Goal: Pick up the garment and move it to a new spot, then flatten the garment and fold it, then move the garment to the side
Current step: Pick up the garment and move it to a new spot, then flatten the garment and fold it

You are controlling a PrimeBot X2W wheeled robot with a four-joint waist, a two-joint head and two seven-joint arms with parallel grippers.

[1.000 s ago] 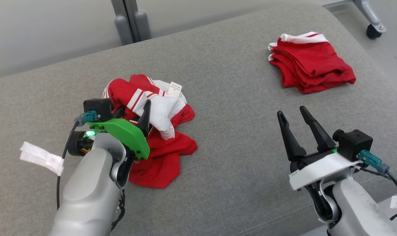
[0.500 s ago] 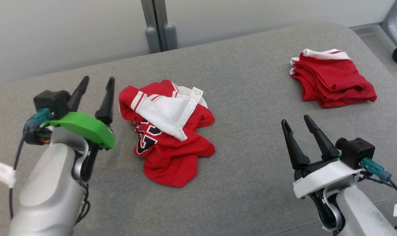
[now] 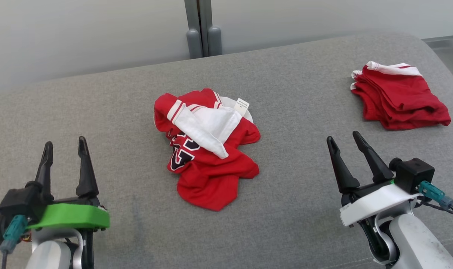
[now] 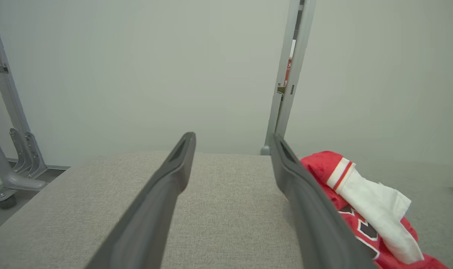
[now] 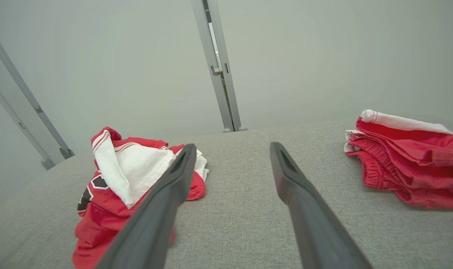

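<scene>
Red jersey (image 3: pixel 207 149) lies crumpled at centre of the grey bench (image 3: pixel 305 93); left tool (image 3: pixel 64 142) and right tool (image 3: pixel 342 136) stand spread and empty, clear of it; flattening, folding, shifting aside apparently remain.

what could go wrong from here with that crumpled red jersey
The crumpled jersey lies bunched, white side over red, so a pinch may catch several layers and lift a knot rather than an edge. The folded red garment sits beyond the right gripper; spreading the jersey that way might disturb it.
</scene>
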